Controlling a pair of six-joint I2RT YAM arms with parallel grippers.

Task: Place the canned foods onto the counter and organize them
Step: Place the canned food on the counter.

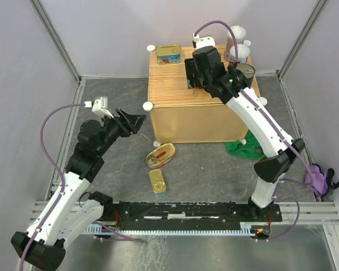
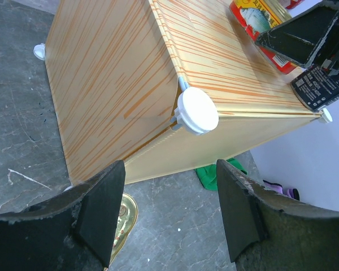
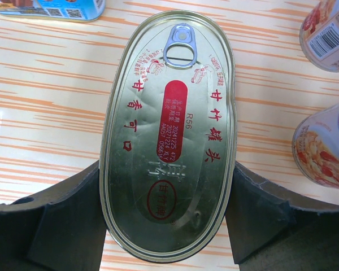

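Gold with a red label, the oval tin (image 3: 168, 135) I am watching sits lid-up between the black fingers (image 3: 62, 220) of the right gripper (image 3: 166, 169), which press against both of its long sides. It is over the striped top of the counter (image 3: 45, 113); I cannot tell whether it rests on the planks or hangs just above them. From overhead the right gripper (image 1: 199, 70) is over the middle of the counter (image 1: 181, 121) top and hides the tin.

Already on that top are a rectangular tin (image 1: 168, 54) at the far left corner, two white-lidded cylinders (image 1: 239, 52) at the far right, and a dark-topped can (image 1: 246, 71) just in front of them. Off the counter, on the grey table (image 1: 214, 169) before its front wall, lie a second oval tin (image 1: 160, 156) and, nearer the arms, a second rectangular tin (image 1: 157, 181). A green cloth (image 1: 243, 148) is bunched at the counter's near right corner.

My left gripper (image 1: 137, 120) hangs with its jaws spread wide and nothing between them, near the counter's near left corner, its camera looking at the white knob (image 2: 196, 110) there.
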